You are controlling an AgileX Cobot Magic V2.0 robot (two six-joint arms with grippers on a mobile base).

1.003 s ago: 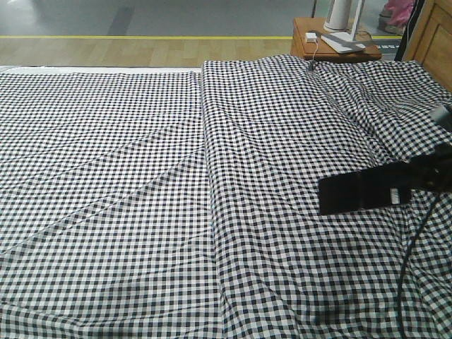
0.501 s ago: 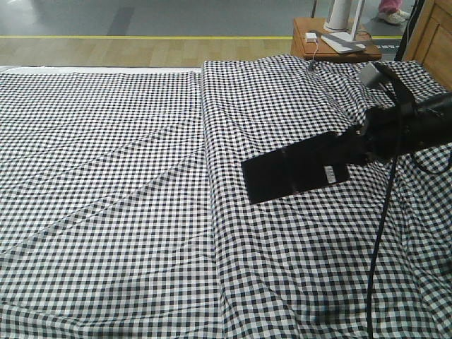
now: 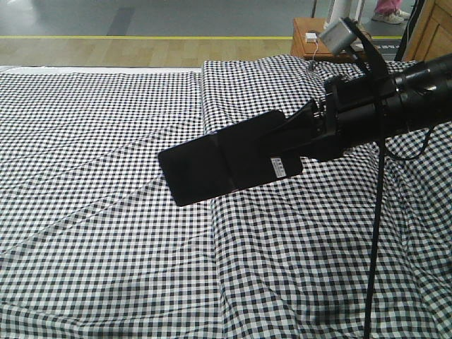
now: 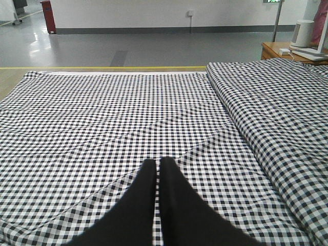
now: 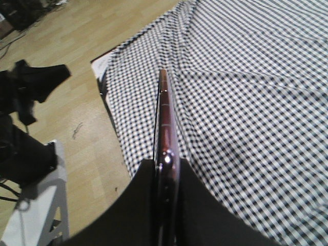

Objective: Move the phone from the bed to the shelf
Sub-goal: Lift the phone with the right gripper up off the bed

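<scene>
- Right wrist-mounted view, nearest the lens: the right gripper [image 5: 165, 168] has its two black fingers clamped on the flat faces of the phone [image 5: 164, 123]. The phone is seen edge-on, with its silvery-pink rim toward the camera.
- Left wrist-mounted view, lower centre: the left gripper [image 4: 158, 171] has its fingers together with nothing between them. It hangs over the bed [image 4: 102, 113].
- Front-facing view, mid-frame: the phone is held in the air above the checked cloth, its dark face tilted up.
- The fingers grip it at its right-hand end, just by the small white sticker [image 3: 280, 168]. The rest of its length juts out to the left, unsupported.
- Handling, as a judgement: the phone looks light and stiff, but its glossy faces are probably slippery and the glass breakable.
- An end grip lets the long free part act as a lever, so a jolt could make it pivot or slide out. A hold across the faces nearer the middle would be steadier, and it should be set down flat and gently.
- Middle distance: a raised fold of cloth runs up the centre of the frame, with shallow creases crossing the bed to its left.
- Far, upper right: a small side table [image 3: 304, 44] stands at the bed's far edge, with wood flooring and a yellow line beyond.
- The shelf cannot be made out with certainty in any view.
</scene>
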